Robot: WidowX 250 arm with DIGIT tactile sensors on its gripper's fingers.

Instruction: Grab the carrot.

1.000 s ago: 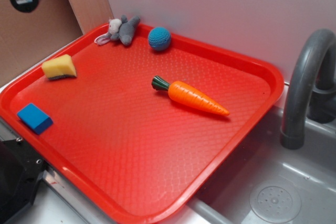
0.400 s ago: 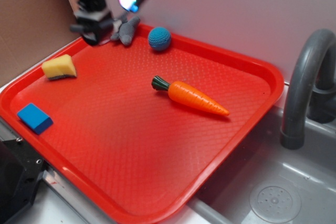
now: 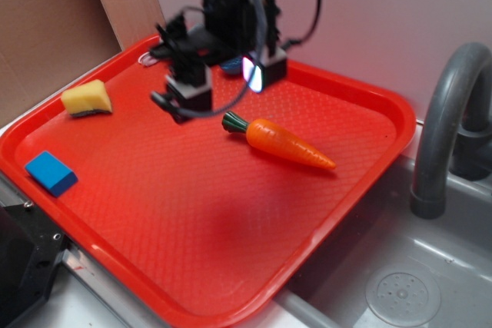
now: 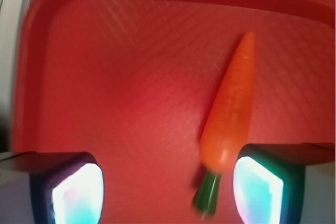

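Note:
The orange carrot (image 3: 288,144) with its dark green stub (image 3: 233,121) lies on the red tray (image 3: 177,220), tip pointing right. My gripper (image 3: 221,86) hovers open above the tray, just behind and left of the stub. In the wrist view the carrot (image 4: 231,108) lies lengthwise, tip away from me. Its green stub (image 4: 207,198) sits between my fingers, close to the right pad (image 4: 257,187) and far from the left pad (image 4: 79,195). The gripper (image 4: 168,190) holds nothing.
A yellow sponge (image 3: 86,98) and a blue block (image 3: 51,172) lie on the tray's left side. The blue ball and the grey plush at the back are mostly hidden behind my arm. A grey faucet (image 3: 450,113) and a sink (image 3: 400,289) stand to the right.
My arm came in from the upper left corner and moved right and down over the tray, to just behind the carrot's green end. The carrot has not moved.

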